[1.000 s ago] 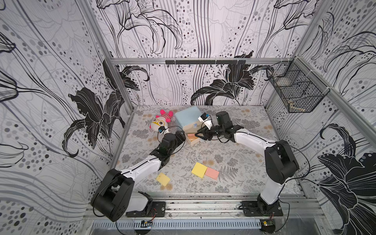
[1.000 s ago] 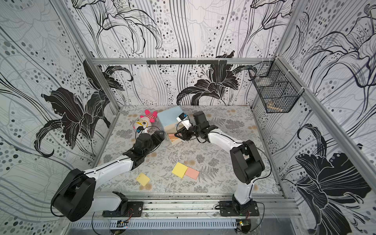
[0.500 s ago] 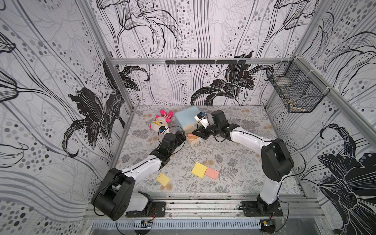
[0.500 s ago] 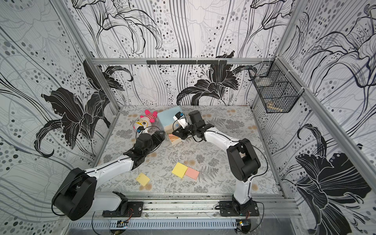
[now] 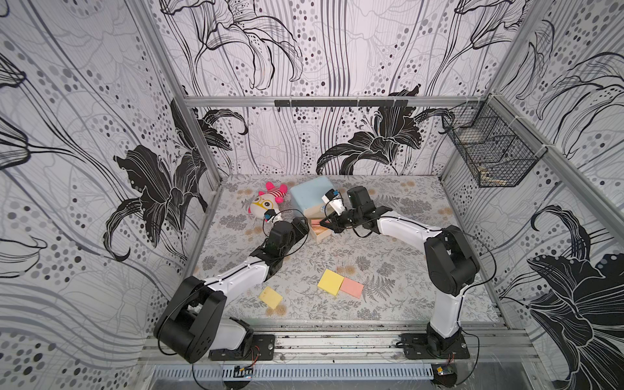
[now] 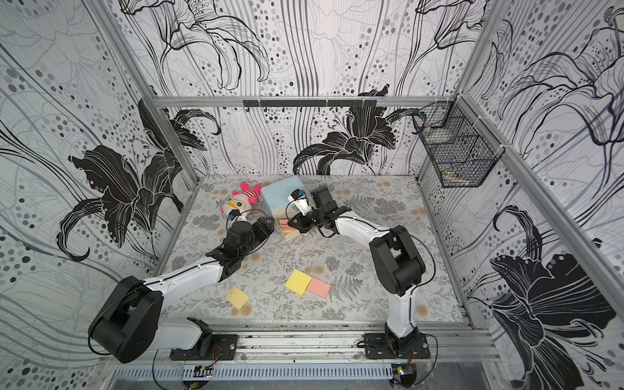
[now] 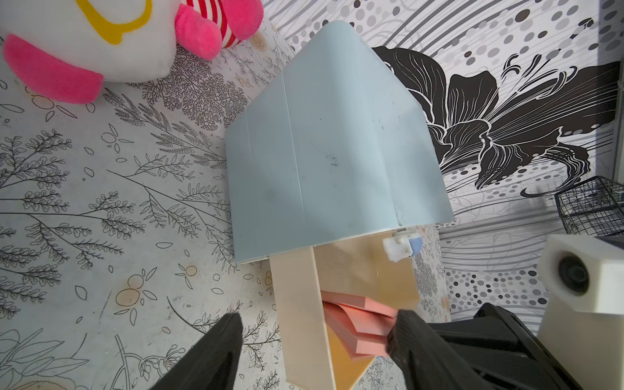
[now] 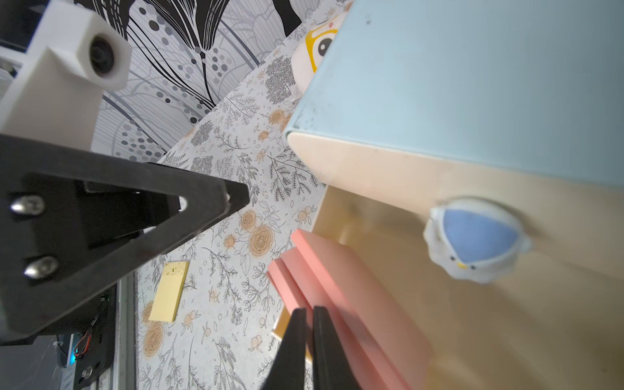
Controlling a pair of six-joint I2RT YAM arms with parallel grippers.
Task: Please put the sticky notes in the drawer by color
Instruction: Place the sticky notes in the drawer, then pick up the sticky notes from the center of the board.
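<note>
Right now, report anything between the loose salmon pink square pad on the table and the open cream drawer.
The shut right gripper hangs over the open cream drawer, at the pink paper pad already inside. Nothing else visible lies between.

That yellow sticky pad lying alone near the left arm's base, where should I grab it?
Take the lone yellow pad across two opposite edges, coming down from above: it lies flat on the table, nothing touching any side, so a side approach would likely push it.
</note>
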